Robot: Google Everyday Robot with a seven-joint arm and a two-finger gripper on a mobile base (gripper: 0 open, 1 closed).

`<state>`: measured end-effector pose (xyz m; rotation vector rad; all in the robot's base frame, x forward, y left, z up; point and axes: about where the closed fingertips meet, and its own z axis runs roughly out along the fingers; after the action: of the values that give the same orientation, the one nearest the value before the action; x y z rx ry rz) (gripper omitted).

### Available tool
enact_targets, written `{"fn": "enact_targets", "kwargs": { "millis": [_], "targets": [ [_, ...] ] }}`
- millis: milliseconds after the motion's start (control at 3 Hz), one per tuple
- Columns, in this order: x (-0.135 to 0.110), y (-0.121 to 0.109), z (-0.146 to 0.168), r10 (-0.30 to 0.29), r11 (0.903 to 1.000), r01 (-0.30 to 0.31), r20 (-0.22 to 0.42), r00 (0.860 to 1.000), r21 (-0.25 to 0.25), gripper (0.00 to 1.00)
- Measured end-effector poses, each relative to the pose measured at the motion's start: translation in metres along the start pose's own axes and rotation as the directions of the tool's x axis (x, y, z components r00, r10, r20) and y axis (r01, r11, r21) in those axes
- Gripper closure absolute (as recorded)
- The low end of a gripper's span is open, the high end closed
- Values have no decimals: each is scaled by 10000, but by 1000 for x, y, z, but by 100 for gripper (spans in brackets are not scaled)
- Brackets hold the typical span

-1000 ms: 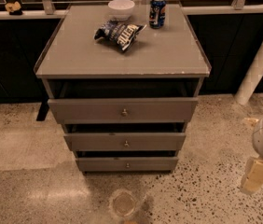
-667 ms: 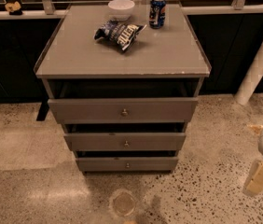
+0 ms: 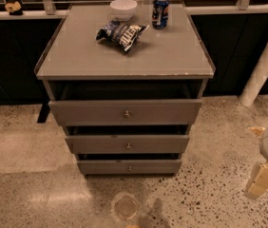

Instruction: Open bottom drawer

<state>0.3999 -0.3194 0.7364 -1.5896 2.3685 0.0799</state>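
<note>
The bottom drawer (image 3: 129, 166) sits lowest in the table (image 3: 77, 63), near the floor, its small knob (image 3: 129, 168) just under the middle drawer (image 3: 128, 144). The tool (image 3: 262, 180) hangs well off to the right, wide or narrow I cannot tell. Coming in high could catch the wrong knob.

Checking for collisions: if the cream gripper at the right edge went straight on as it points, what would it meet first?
Probably the speckled stone floor: the gripper hangs right of the grey three-drawer cabinet, pointing down and slightly left; depth is unclear.
</note>
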Motion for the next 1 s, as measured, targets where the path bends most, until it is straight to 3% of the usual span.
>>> {"fn": "enact_targets", "kwargs": {
  "millis": [333, 667, 1000],
  "targets": [
    [2, 3, 5, 87, 9998, -85, 91, 9999, -161, 0],
    [21, 15, 38, 711, 9948, -661, 643, 9954, -774, 0],
    [46, 32, 85, 1591, 9783, -1401, 1200, 9799, -1529, 0]
  ]
}}
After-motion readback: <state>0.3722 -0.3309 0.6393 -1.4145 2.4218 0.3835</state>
